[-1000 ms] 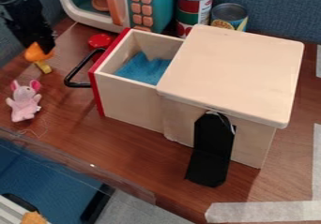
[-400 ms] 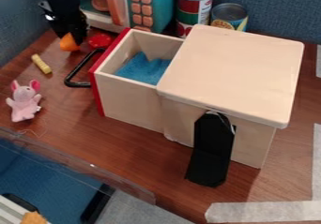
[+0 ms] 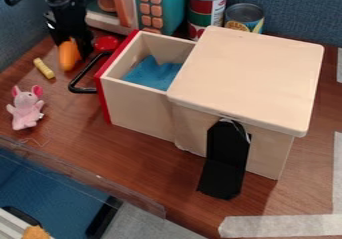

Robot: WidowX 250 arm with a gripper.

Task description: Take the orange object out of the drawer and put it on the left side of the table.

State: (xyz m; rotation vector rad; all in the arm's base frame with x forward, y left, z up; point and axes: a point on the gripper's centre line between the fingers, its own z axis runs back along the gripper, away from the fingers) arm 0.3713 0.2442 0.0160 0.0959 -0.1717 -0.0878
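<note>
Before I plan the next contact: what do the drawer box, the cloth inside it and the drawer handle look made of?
Box: likely smooth matte wood, pale and faintly grained. Cloth: fabric, by its soft folds. Handle: possibly painted metal or plastic, black.

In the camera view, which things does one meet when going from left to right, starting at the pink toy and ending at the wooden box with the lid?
Pink toy, small yellow piece, orange object, red round item, blue cloth, lidded wooden box.
</note>
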